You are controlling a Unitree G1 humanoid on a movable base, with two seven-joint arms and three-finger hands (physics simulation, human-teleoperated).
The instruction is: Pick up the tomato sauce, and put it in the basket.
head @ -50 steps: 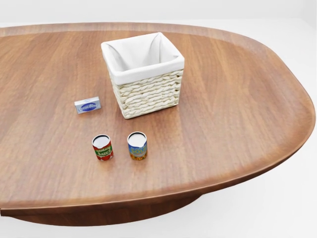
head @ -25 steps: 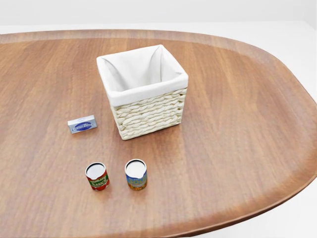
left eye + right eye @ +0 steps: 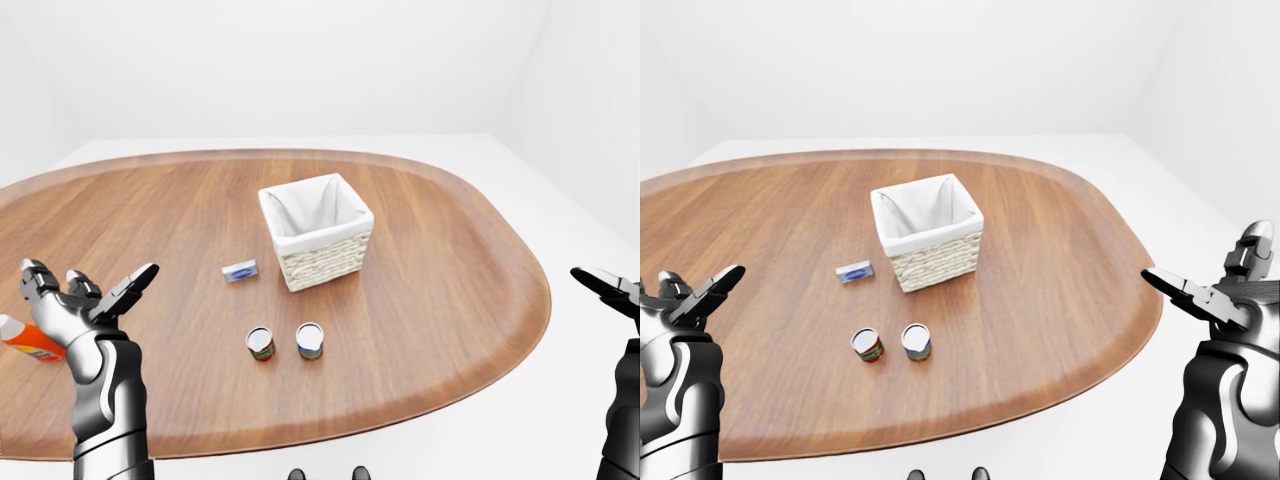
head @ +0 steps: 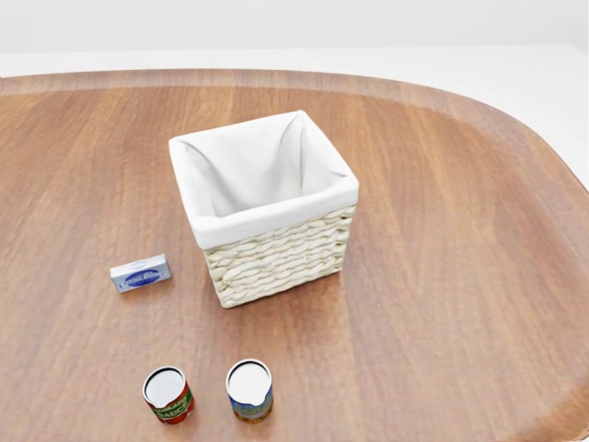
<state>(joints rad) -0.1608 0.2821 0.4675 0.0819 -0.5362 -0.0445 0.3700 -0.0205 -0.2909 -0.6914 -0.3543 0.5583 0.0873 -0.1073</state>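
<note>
The tomato sauce can (image 4: pixel 168 394), with a red label and a white lid, stands upright on the wooden table (image 4: pixel 442 230) at the bottom left of the head view. The wicker basket (image 4: pixel 276 262) with a white cloth lining stands above it, near the middle of the view, and is empty. My left hand (image 3: pixel 90 282) is open and raised at the left of the left-eye view, well left of the can (image 3: pixel 261 343). My right hand (image 3: pixel 1205 272) is open at the right of the right-eye view, beyond the table's edge. Neither hand holds anything.
A second can (image 4: pixel 249 390) with a blue and yellow label stands just right of the tomato sauce. A small blue and white box (image 4: pixel 141 273) lies left of the basket. An orange and white bottle (image 3: pixel 28 340) shows behind my left hand.
The whole head view has shifted: the camera has moved closer to the table. Basket and cans look larger and sit lower in the picture. Nothing on the table has moved.
</note>
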